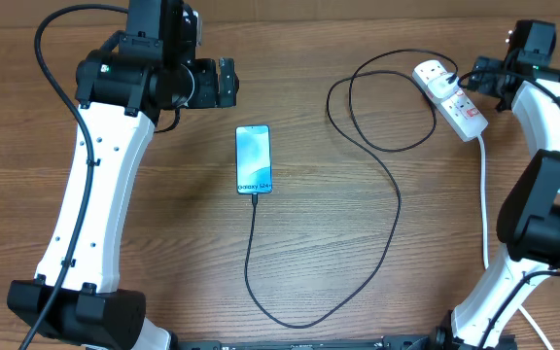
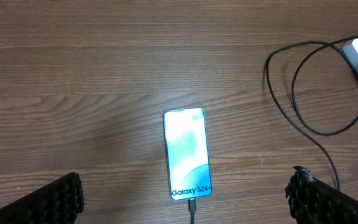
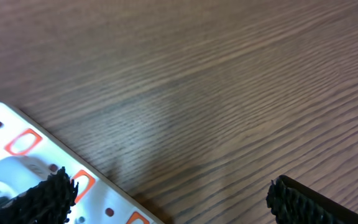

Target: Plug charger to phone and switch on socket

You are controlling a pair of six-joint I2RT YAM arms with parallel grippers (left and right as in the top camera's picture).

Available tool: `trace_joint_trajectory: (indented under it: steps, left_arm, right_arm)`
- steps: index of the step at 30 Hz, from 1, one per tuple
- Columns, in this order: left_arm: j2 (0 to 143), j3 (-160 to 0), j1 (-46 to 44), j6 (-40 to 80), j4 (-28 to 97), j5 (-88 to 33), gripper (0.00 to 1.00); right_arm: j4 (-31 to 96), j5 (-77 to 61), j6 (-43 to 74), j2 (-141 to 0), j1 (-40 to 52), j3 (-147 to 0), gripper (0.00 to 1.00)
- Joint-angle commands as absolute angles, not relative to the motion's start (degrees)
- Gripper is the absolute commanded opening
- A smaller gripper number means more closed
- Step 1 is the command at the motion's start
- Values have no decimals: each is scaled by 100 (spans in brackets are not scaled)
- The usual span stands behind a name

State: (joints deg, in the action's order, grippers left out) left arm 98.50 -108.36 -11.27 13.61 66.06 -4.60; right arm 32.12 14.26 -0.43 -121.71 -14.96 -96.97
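Observation:
The phone (image 1: 254, 159) lies face up mid-table, its light blue screen reading "Galaxy S24+" (image 2: 188, 154). The charger's black cable (image 1: 395, 209) has its tip in the phone's near end (image 2: 192, 208). From there it loops round to a white plug (image 1: 434, 72) seated in the socket (image 1: 450, 95) at the back right. My left gripper (image 1: 227, 83) hovers open, back and left of the phone, its fingers (image 2: 58, 199) wide apart and empty. My right gripper (image 1: 476, 80) stands open at the socket's right side, with one finger (image 3: 45, 199) over the white strip (image 3: 17, 158).
The socket's thick white cord (image 1: 483, 194) runs down the right side toward the right arm's base. Slack cable loops (image 2: 319, 93) lie left of the socket. Bare wooden tabletop (image 3: 229, 93) surrounds the phone.

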Motion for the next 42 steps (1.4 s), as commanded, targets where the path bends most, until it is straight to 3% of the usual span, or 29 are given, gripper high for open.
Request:
trace_joint_trajectory:
  steps: [1, 21, 42]
  left_arm:
    - [9891, -10827, -1127, 1376, 6608, -403, 100]
    - [9891, -10827, -1127, 1376, 6608, -403, 100]
    - [9891, -10827, -1127, 1376, 6608, -403, 100]
  right_arm:
    - [3148, 1557, -93, -12337, -1492, -9664, 100]
    - [3111, 1531, -1, -12870, -1485, -9664, 100]
    - [3089, 296, 320, -12873, -1485, -9664, 100]
